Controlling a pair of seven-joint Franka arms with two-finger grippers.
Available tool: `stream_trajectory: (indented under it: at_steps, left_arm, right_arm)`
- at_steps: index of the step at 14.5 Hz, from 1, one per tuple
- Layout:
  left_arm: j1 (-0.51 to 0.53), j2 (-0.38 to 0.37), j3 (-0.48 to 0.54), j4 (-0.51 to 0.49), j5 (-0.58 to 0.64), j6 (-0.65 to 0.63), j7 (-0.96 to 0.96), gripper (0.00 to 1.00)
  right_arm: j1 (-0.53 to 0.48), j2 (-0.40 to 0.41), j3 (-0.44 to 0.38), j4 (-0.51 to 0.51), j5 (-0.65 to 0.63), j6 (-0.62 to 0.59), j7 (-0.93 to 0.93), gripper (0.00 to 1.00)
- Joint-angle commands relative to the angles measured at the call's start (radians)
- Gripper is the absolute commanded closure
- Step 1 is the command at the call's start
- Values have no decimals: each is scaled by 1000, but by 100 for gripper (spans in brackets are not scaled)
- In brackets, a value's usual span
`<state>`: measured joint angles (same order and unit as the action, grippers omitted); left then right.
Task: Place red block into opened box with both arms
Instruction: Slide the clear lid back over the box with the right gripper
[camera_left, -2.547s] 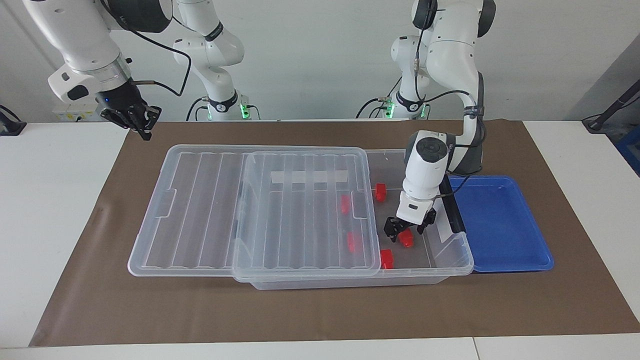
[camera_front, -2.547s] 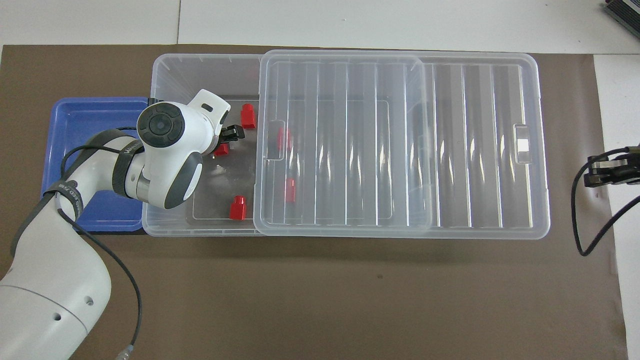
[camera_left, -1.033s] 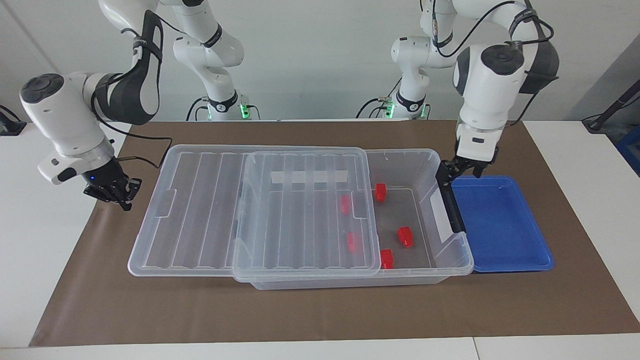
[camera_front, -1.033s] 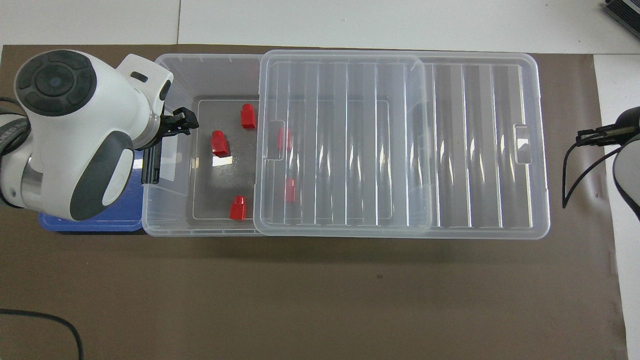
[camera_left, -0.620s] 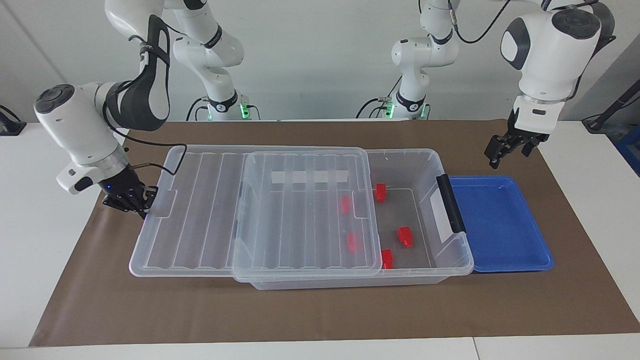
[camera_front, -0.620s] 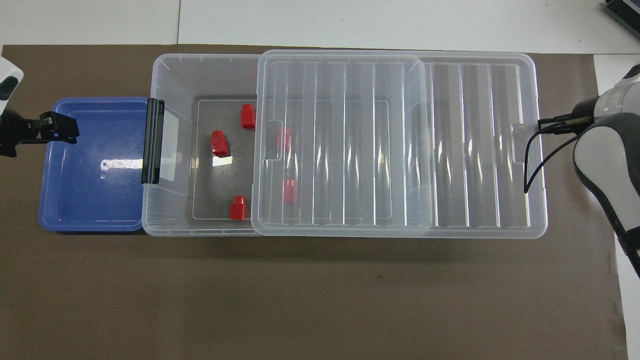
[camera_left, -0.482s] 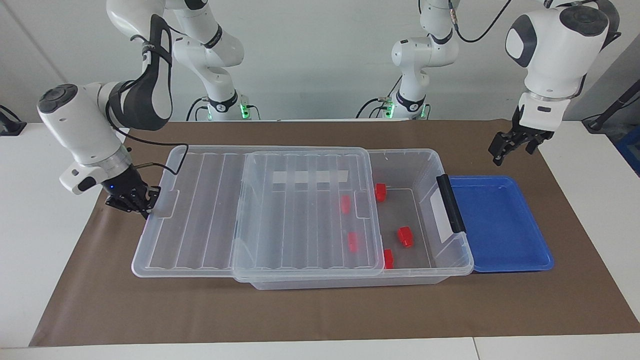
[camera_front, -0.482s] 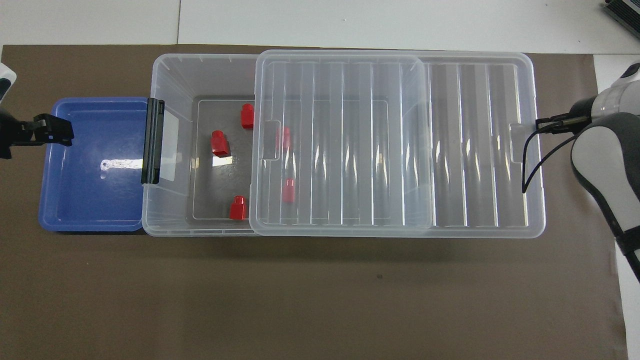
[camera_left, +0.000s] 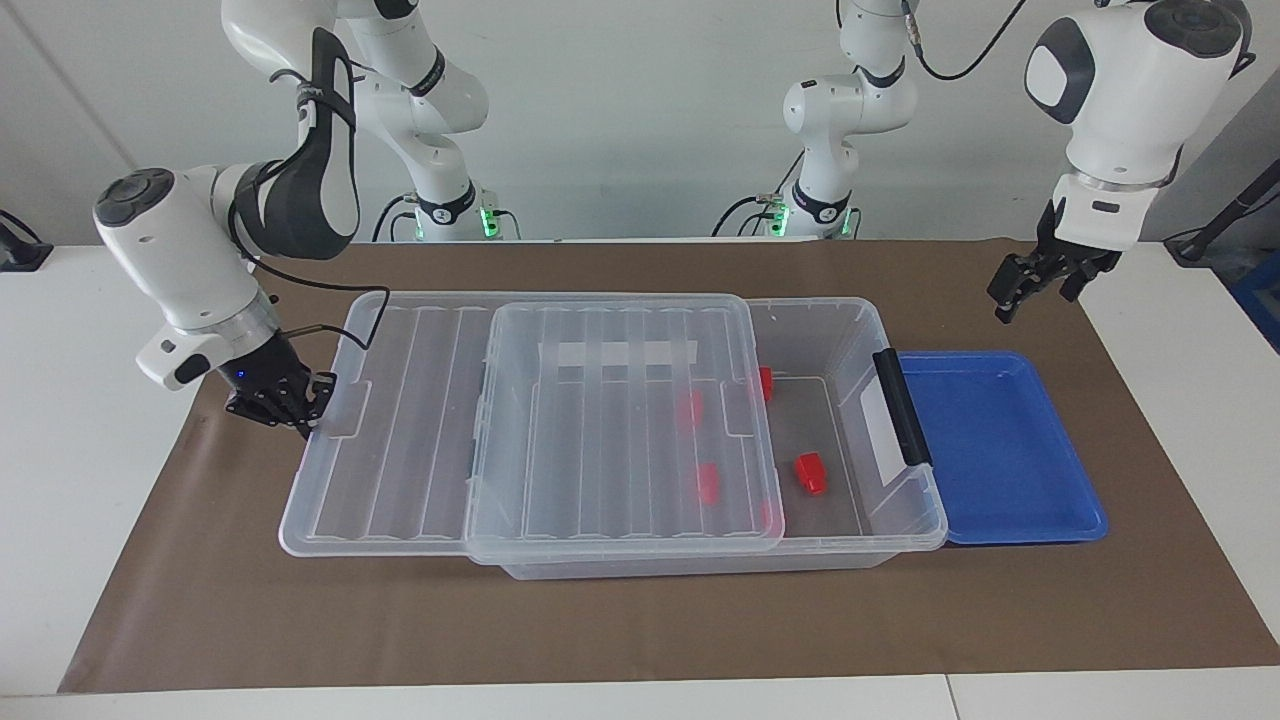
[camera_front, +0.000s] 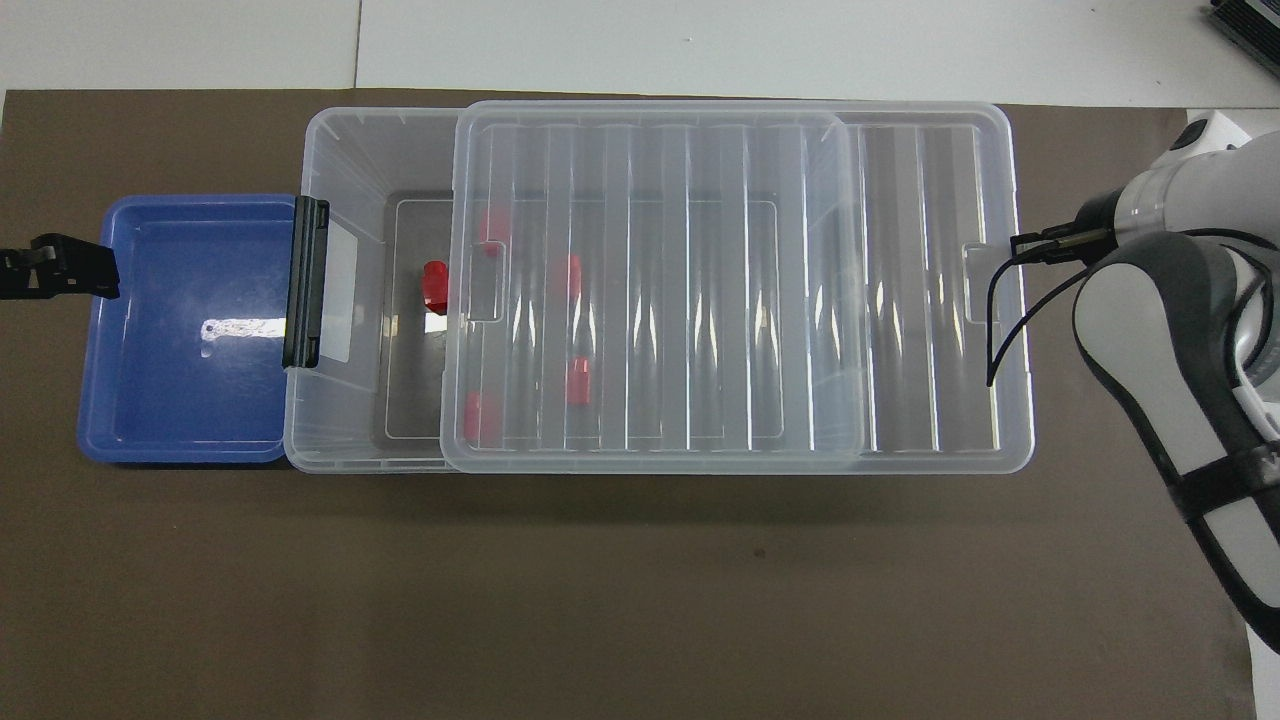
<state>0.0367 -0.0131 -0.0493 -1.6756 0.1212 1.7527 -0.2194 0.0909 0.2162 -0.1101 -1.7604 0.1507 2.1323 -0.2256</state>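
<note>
the red block (camera_left: 811, 473) is lying on the floor of the clear box (camera_left: 905, 520), in the part the lid is leaving uncovered, toward the left arm's end of the table, so the placing itself looks done; four more red blocks are showing through the ribbed clear lid (camera_left: 420, 440) or at its edge. what seems left is closing up, since the lid is lying partly over the box and overhanging its end toward the right arm. going across the facing view, the right gripper (camera_left: 290, 408) is sitting low at the lid's overhanging end, right against its rim, its jaws pressed fully together and holding nothing i can see, so it looks to be pushing the lid rather than gripping it. the blue tray (camera_left: 1050, 520) is sitting just beside the box's black handle (camera_left: 900, 405) and is holding nothing. the left gripper (camera_left: 1035, 285) is hanging in the air over the brown mat (camera_left: 640, 620) near the tray, its jaws spread wide and empty.
</note>
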Motion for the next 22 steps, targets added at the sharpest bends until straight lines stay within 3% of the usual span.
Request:
stream_trajectory:
  at_steps: [1,9,13,22]
  left_arm:
    - [14,-16,-7,-10,-25,-12,22,0]
    - [14,-16,-7,-7,-45,-10,22,0]
    - [17,-16,-6,-9,-120,-5,20,0]
    - [31,-18,-9,-10,-138,5,14,0]
  right_arm:
    - [33,-5,1,-8,26,-2,46,100]
    - [118,-14,1,-25,26,-6,132,100]
    - [153,-15,1,-27,30,-5,170,100]
    - [158,-17,3,-37,84,-6,190,100]
